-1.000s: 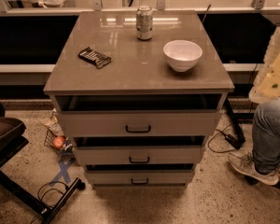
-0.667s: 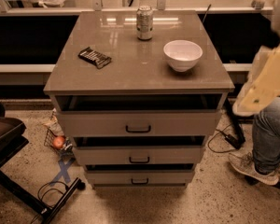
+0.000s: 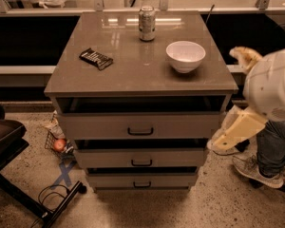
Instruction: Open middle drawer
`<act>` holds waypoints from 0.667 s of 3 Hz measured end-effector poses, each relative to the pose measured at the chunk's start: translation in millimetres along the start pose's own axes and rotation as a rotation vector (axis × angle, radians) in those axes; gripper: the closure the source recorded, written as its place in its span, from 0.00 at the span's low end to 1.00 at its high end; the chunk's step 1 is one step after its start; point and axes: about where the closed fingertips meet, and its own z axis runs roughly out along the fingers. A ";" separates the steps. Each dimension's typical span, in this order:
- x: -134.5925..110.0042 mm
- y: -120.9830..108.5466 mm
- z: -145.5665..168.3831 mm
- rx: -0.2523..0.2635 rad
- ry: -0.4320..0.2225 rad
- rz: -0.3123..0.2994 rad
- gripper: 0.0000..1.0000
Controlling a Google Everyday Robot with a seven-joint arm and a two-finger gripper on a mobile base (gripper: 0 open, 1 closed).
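Swinging lower and further into view since the earlier frames, the robot arm (image 3: 270, 82) now fills the right side. Its beige pincer (image 3: 222, 141) hangs just right of the table (image 3: 133, 77), clear of it; the pincer is fully open. Left of the pincer stands that grey-beige table with its three drawers, none of them shifted. The top drawer (image 3: 180, 158) lies level with the pincer and just to its left, untouched, with a dark strip above its front and a small dark handle (image 3: 141, 163) at centre. To the pincer's right, a person's jeans-clad leg (image 3: 273, 141) ends in a sneaker (image 3: 256, 171). Up and left of the pincer, on the tabletop, sit a white bowl (image 3: 185, 56), farther off a drinks can (image 3: 147, 23), and farthest a dark snack bar (image 3: 96, 58).
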 end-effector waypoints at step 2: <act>16.5 -2.4 36.9 0.045 -0.057 -0.010 0.00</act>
